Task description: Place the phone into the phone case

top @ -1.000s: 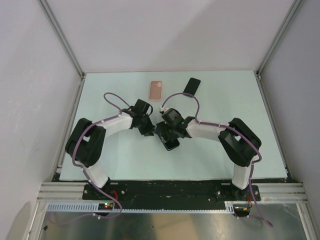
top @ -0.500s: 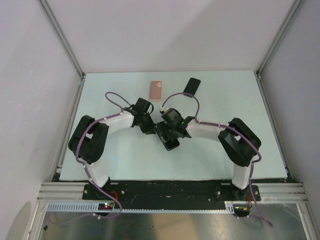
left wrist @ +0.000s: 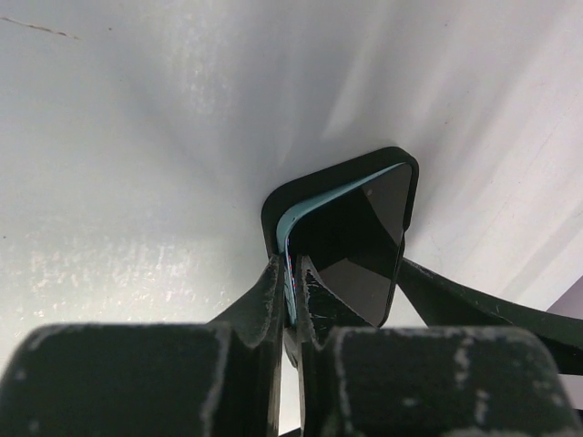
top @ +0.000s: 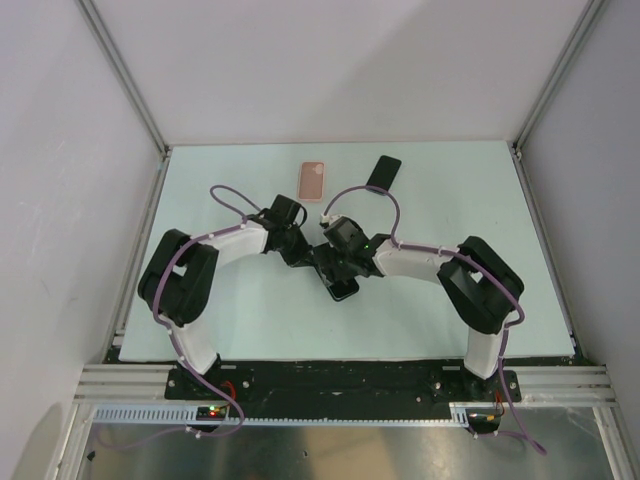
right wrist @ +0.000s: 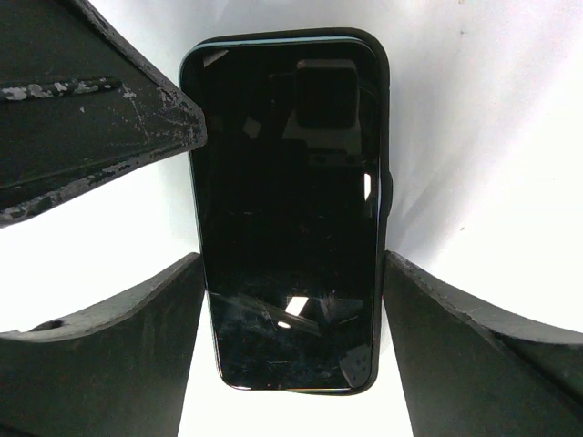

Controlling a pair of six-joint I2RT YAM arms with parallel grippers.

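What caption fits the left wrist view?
Left gripper pinches the black case's edge as the phone sits in it.

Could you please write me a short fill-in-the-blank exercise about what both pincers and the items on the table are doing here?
1. The left pincer is pinching the edge of the ____ phone case.
2. The phone lies between the fingers of the ____ pincer.
3. At the far side of the table, beside a spare black phone, lies a ____ case.

Missing words: black; right; pink
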